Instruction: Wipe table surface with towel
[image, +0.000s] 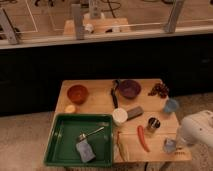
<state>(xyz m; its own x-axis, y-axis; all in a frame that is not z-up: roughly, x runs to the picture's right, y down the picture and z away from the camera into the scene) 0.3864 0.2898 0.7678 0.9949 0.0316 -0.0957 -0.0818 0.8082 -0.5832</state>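
The rectangular grey-blue sponge lies in the green plastic tray (57, 135). The tool (176, 145) hovers at the wooden worktop (100, 97) edge, grip state unclear.

White rounded arm casing (199, 127), tool (170, 145) at table's right edge

The gripper (169, 145) hangs off a smooth, white, plastic-looking arm (197, 129) at the counter's (100, 97) near right corner. The counter is pale, matt wood. Left of the gripper lies a glossy red chili pepper (143, 137); just beyond it stands a shiny metal cup (153, 124). Far to its left, a glossy green plastic tray (60, 137) holds a metal spoon (90, 133) and a matt grey-blue sponge (85, 151).
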